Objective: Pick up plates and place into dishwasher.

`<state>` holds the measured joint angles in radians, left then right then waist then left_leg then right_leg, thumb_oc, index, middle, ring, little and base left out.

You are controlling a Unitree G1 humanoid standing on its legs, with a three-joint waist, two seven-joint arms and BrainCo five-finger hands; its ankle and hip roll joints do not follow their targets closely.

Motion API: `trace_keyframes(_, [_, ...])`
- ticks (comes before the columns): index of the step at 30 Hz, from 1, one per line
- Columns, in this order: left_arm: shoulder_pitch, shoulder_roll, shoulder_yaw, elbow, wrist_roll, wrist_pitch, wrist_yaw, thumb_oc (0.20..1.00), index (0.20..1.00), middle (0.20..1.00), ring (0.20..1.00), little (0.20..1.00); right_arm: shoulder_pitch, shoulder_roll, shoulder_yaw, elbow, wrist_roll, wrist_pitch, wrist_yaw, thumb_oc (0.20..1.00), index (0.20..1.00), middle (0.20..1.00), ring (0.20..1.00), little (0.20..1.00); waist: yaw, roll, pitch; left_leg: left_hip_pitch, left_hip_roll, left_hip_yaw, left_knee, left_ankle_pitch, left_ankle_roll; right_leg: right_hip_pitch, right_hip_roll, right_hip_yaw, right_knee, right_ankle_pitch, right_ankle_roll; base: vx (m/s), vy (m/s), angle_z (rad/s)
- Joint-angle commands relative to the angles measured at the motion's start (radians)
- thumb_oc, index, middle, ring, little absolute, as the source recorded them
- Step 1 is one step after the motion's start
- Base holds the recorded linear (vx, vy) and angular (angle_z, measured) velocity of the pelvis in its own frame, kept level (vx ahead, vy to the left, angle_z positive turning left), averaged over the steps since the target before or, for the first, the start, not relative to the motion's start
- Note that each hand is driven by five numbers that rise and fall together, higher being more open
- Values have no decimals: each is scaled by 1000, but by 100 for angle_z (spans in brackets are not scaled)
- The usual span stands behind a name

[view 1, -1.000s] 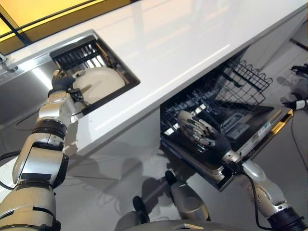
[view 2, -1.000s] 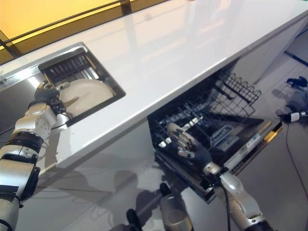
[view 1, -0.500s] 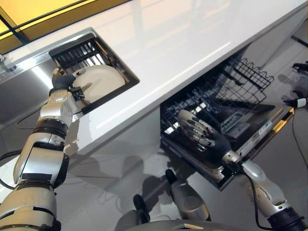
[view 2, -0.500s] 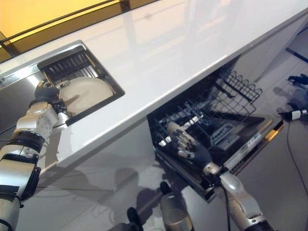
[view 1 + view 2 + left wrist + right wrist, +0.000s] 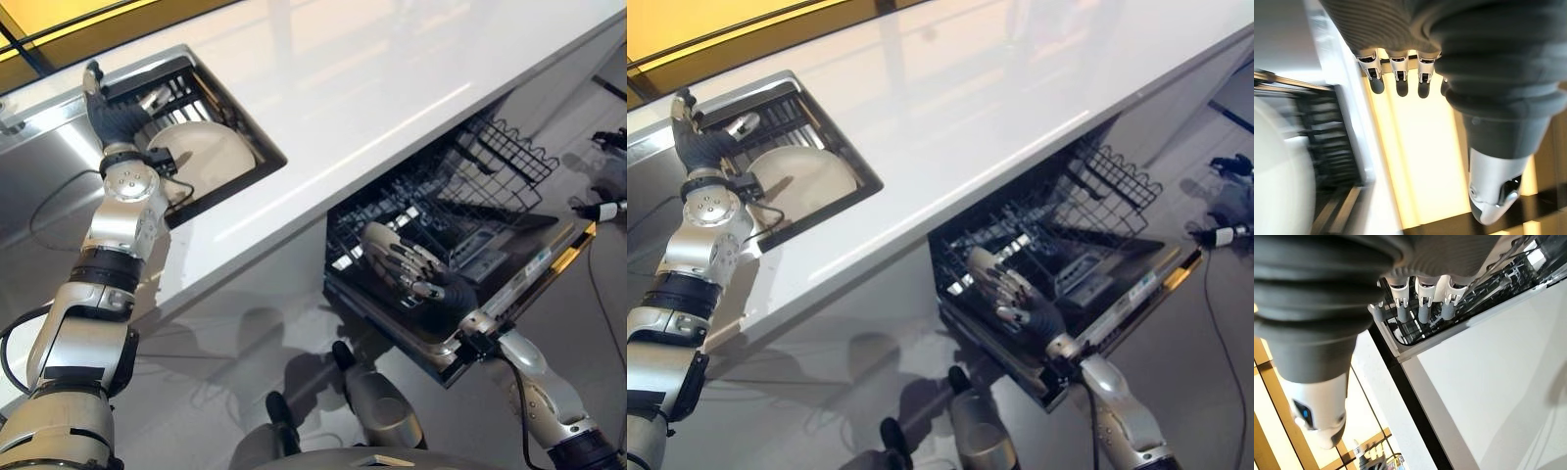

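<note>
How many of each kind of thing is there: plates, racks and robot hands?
Plates: 2, the white plate leaning in the sink rack and one in the dishwasher
Racks: 2, the sink rack and the dishwasher rack
Robot hands: 2, left hand and right hand, both empty
Total: 6

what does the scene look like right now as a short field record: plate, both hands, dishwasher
plate: round white ceramic plate leaning in the black wire dish rack set in the steel sink
left hand: left hand raised above the rack beside the plate, fingers straight, holding nothing
right hand: right hand open over the dishwasher's lower rack, holding nothing
dishwasher: black wire lower rack pulled out under the white glossy countertop; a plate stands in it by the right hand
task state: plate not yet picked up
</note>
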<state>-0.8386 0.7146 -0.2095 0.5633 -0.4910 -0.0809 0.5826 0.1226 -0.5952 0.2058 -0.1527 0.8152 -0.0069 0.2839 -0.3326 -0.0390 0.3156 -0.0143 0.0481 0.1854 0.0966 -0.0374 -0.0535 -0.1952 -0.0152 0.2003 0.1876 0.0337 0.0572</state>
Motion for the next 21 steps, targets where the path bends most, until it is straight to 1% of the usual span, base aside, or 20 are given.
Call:
trace_keyframes(1, [-35,7,54,3,19,-8,8,1000,1000,1000,1000,1000,11,-4,-10,-84,23,-86,0,1000,1000,1000,1000,1000,1,-10,-61,-84,14,-13,81,-9,43,-47,-14,20,66,-49,54,0,0,0])
trace_keyframes(4, [-45,4,46,23,17,3,10,1000,1000,1000,1000,1000,1,-8,-17,-81,35,-77,2,1000,1000,1000,1000,1000,-2,-13,-62,-85,16,-12,82,-9,44,-51,-14,20,69,-49,54,0,0,0])
trace_keyframes(5, [-50,9,41,32,25,20,15,1000,1000,1000,1000,1000,1,-12,-21,-80,39,-74,7,1000,1000,1000,1000,1000,-3,-14,-62,-86,17,-12,82,-10,43,-51,-14,20,70,-48,55,0,0,0])
trace_keyframes(7, [-56,19,32,56,30,81,5,1000,1000,1000,1000,1000,-1,-13,-23,-84,39,-67,7,1000,1000,1000,1000,1000,-6,-14,-60,-85,18,-10,84,-10,42,-52,-15,20,69,-46,56,0,0,0])
trace_keyframes(10, [-99,43,0,144,-2,134,-19,1000,1000,1000,1000,1000,-15,-25,-19,-84,46,-56,6,1000,1000,1000,1000,1000,-20,-13,-55,-83,21,1,85,-9,42,-55,-15,23,69,-42,57,0,0,0])
trace_keyframes(11, [-115,49,-7,169,-7,141,-23,1000,1000,1000,1000,1000,-19,-27,-19,-86,48,-53,4,1000,1000,1000,1000,1000,-24,-13,-53,-84,22,3,85,-8,42,-57,-15,25,70,-42,57,0,0,0])
trace_keyframes(14, [-184,77,-30,270,-36,140,-40,1000,1000,1000,1000,1000,-28,-40,-21,-81,51,-48,7,1000,1000,1000,1000,1000,-43,-11,-41,-83,23,8,88,-12,42,-63,-16,29,82,-49,58,0,0,0])
trace_keyframes(18, [-280,102,-62,399,-70,102,-67,1000,1000,1000,1000,1000,-40,-59,-23,-63,59,-58,22,1000,1000,1000,1000,1000,-70,-10,-26,-95,28,11,86,-4,36,-84,-10,37,95,-52,55,-4,1,-1])
trace_keyframes(21, [-334,113,-84,448,-71,79,-87,1000,1000,1000,1000,1000,-47,-62,-19,-55,60,-75,31,1000,1000,1000,1000,1000,-80,-14,-13,-114,34,13,89,-1,32,-107,-6,39,105,-53,50,-50,-28,1])
